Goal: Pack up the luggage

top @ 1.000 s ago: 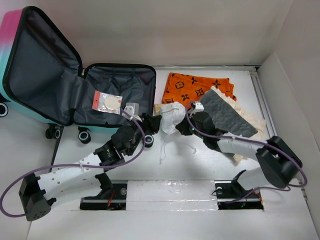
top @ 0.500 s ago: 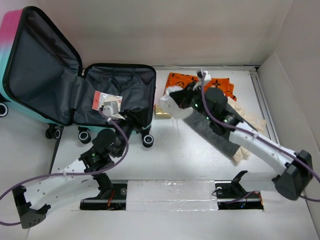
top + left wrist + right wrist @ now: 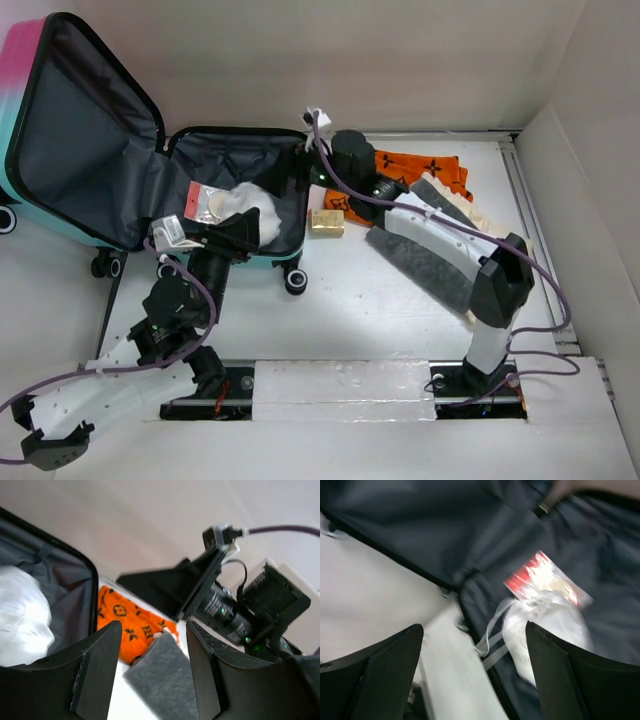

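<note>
Open luggage (image 3: pixel 92 150) below spread right fingers (image 3: pixel 390 672)

Pink-to-turquoise luggage (image 3: pixel 100 150), orange black-monogrammed cloth (image 3: pixel 425 165), white garment (image 3: pixel 250 205), grey mat (image 3: pixel 420 262)

The luggage (image 3: pixel 90 140), lid raised, blocks the far-left corner of the bench (image 3: pixel 380 320). A white bundle (image 3: pixel 250 203) and packet (image 3: pixel 207 203) crowd the shell's near half; its far half looks free. An orange cloth (image 3: pixel 440 168) and grey mat (image 3: pixel 420 262) cover the far-right; the near middle lies open.

Orange cloth (image 3: pixel 445 170) — grey mat (image 3: pixel 420 268)
</note>
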Action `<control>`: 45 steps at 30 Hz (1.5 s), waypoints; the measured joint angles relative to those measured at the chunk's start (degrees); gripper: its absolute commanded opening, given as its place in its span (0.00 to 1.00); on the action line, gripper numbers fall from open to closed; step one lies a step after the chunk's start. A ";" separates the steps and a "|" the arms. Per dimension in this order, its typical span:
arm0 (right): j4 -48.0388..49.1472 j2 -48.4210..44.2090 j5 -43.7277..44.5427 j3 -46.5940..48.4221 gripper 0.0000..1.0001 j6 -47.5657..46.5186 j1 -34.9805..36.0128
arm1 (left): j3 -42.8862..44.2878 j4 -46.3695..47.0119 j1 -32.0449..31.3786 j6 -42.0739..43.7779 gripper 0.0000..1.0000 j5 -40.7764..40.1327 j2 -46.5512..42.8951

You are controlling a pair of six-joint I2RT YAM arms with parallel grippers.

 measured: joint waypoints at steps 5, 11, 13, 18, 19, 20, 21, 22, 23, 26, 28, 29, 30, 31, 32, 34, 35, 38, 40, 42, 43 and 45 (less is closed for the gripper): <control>-2.43 -7.78 6.25 -17.97 0.82 -3.98 -4.57 | -0.09 -0.79 0.00 -0.28 0.50 -0.37 4.17; -2.03 -7.28 10.62 -28.48 0.08 -5.84 -12.83 | -0.13 -0.59 0.00 0.00 0.51 1.33 9.35; -1.70 -4.33 11.15 -28.28 0.00 -5.77 -14.27 | -0.13 -0.61 0.00 0.13 0.51 2.19 10.56; -2.23 6.56 11.30 -22.12 0.00 -5.84 -14.75 | -0.13 -0.68 0.00 0.13 0.51 4.13 11.30; -2.49 8.57 11.30 -20.55 0.00 -5.88 -14.75 | -0.13 -0.66 0.00 0.11 0.51 4.46 11.23; -2.91 9.97 11.30 -19.28 0.00 -5.95 -14.75 | -0.13 -0.66 0.00 0.11 0.51 4.70 11.23; -3.30 11.39 11.30 -17.94 0.00 -6.03 -14.75 | -0.13 -0.68 0.00 0.11 0.50 4.90 11.23; -3.78 12.55 11.30 -16.65 0.00 -6.12 -14.69 | -0.13 -0.70 0.00 0.07 0.50 5.09 11.23; -4.24 13.60 11.32 -15.30 0.00 -6.25 -14.69 | -0.15 -0.68 0.00 -0.09 0.50 5.35 11.23; -5.92 16.94 11.65 -10.14 0.00 -6.64 -14.49 | -0.28 -0.68 0.00 -0.26 0.50 6.01 11.23; -7.19 18.88 11.80 -6.95 0.00 -6.97 -14.29 | -0.31 -0.74 0.00 -0.31 0.50 6.23 11.32; -7.65 19.74 11.93 -5.66 0.00 -7.08 -14.10 | -0.31 -0.76 0.00 -0.31 0.50 6.36 11.37; -7.82 20.24 12.15 -5.18 0.00 -7.23 -13.88 | -0.31 -0.83 0.00 -0.31 0.50 6.45 11.41; -8.09 20.44 12.44 -5.18 0.00 -7.30 -13.64 | -0.31 -0.83 0.00 -0.33 0.50 6.54 11.43; -8.52 20.55 12.66 -5.29 0.00 -7.39 -13.25 | -0.31 -0.83 0.00 -0.33 0.49 6.60 11.47; -8.72 20.61 12.94 -6.58 0.00 -7.45 -12.31 | -0.33 -0.83 0.00 -0.33 0.49 6.75 11.54; -8.63 20.39 13.27 -7.76 0.00 -7.52 -11.72 | -0.35 -0.81 0.00 -0.33 0.49 6.78 11.56; -8.37 19.21 14.21 -12.76 0.00 -7.50 -10.19 | -0.46 -0.76 0.00 -0.31 0.49 6.91 11.69; -7.58 17.29 14.95 -15.63 0.00 -7.45 -9.46 | -0.48 -0.76 0.00 -0.31 0.49 6.97 11.93; -7.69 14.84 16.02 -18.71 0.00 -7.41 -8.94 | -0.48 -0.72 0.00 -0.31 0.49 6.97 12.33; -7.82 13.51 16.48 -20.39 0.00 -7.37 -8.76 | -0.48 -0.72 0.00 -0.31 0.49 7.08 12.50; -7.89 10.23 17.35 -24.13 0.00 -7.04 -8.61 | -0.48 -0.70 0.00 -0.31 0.49 7.23 12.81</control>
